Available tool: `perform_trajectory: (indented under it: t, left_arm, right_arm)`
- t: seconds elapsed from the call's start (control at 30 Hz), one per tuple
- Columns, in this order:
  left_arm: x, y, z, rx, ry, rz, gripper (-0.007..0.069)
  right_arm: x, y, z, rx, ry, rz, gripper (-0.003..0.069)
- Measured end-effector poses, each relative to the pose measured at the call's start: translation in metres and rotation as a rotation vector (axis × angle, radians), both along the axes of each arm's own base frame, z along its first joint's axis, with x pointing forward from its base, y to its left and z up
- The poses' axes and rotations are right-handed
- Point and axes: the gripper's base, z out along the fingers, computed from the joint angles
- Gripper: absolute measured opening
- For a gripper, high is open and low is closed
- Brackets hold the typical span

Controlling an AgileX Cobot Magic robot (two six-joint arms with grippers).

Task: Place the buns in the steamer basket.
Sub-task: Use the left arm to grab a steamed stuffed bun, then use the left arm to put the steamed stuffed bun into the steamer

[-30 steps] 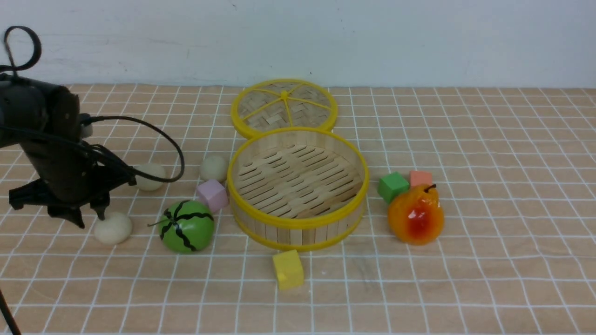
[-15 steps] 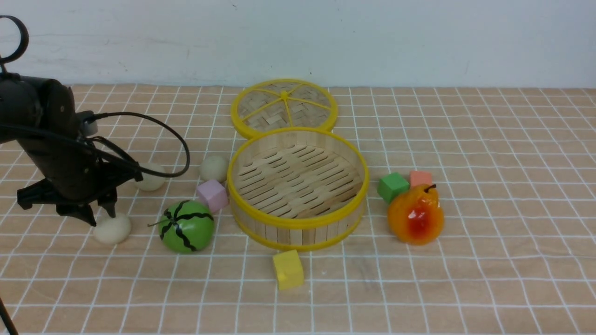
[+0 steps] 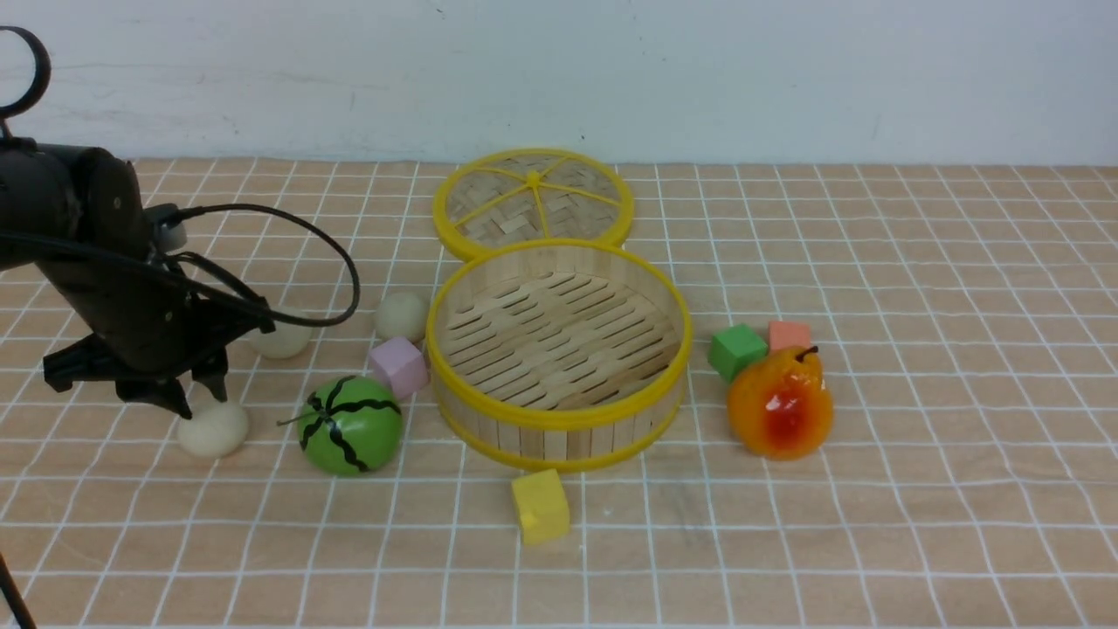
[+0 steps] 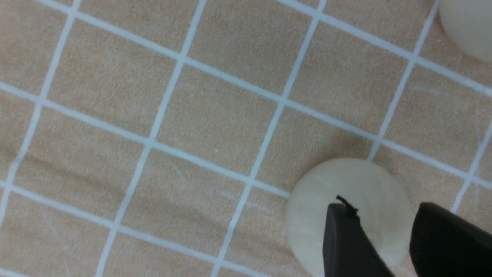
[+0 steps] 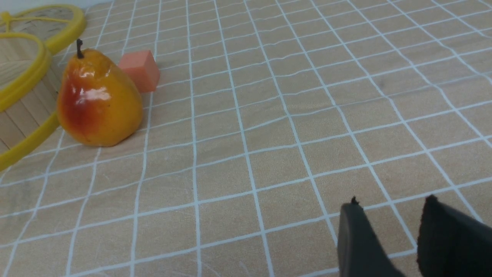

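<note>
On the checked cloth (image 3: pixel 873 489), left of the steamer basket (image 3: pixel 559 421), all three buns lie outside it. Nearest bun (image 3: pixel 212 431) sits directly under the left gripper (image 3: pixel 201 402), whose fingers are apart close over it with nothing gripped. Second bun (image 3: pixel 288 342) lies partly behind that gripper. Third bun (image 3: pixel 402 315) is beside the basket wall, near the pink cube (image 3: pixel 399 366). Right gripper (image 5: pixel 390 204): fingers apart, empty, well above the cloth.

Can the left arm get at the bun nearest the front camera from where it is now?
Probably yes. The left gripper hangs just above that bun, jaws apart, with nothing between them; the watermelon toy sits clear to its side. The jaws may need to open wider.
</note>
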Motion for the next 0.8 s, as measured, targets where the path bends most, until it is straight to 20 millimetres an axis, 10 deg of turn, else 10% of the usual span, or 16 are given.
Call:
perform_trajectory:
  t: [0.47, 0.8]
  left_arm:
    - [0.000, 0.000, -0.011, 0.012, 0.065, -0.041, -0.0010]
    - [-0.017, -0.011, 0.070, -0.089, -0.094, -0.099, -0.0013]
  right_arm:
    - [0.000, 0.000, 0.000, 0.000, 0.000, 0.000, 0.0241]
    - [0.000, 0.000, 0.000, 0.000, 0.000, 0.000, 0.0241]
